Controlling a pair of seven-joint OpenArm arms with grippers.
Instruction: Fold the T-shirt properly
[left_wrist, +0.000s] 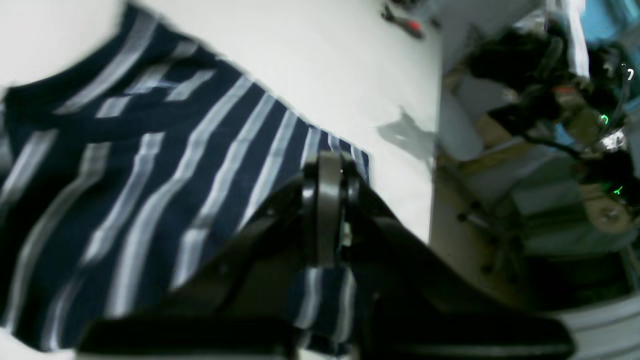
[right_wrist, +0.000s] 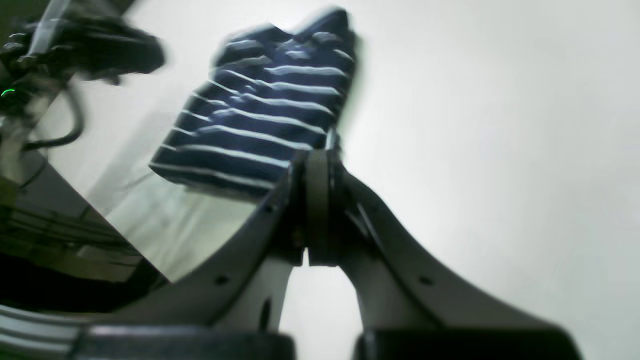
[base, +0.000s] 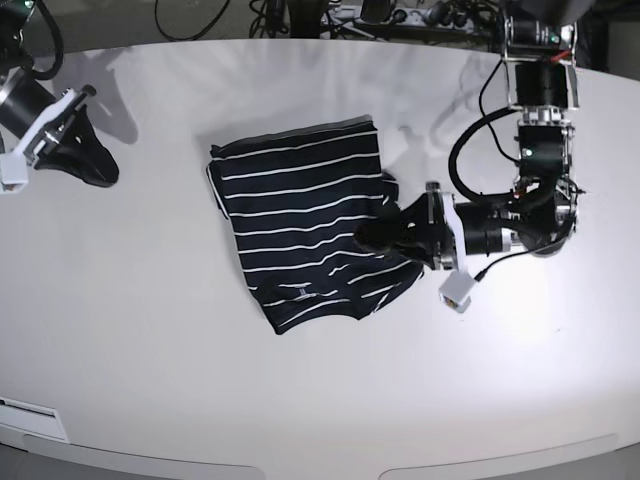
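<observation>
On the white table (base: 150, 340), near its middle, the T-shirt (base: 300, 225) is lying folded into a rough rectangle, dark navy with thin white stripes, its neckline edge facing the front of the table. In the base view the left gripper (base: 372, 236) is reaching in high from the right, well above the shirt's right edge; in the left wrist view its fingers (left_wrist: 327, 200) are pressed together with striped cloth showing just above and below them, but it is holding none of the fabric. The right gripper (base: 92, 170) is sitting well apart from the shirt, at the far left of the table, its fingers (right_wrist: 317, 200) closed against each other and holding nothing, with the shirt lying off beyond them on the bare surface
</observation>
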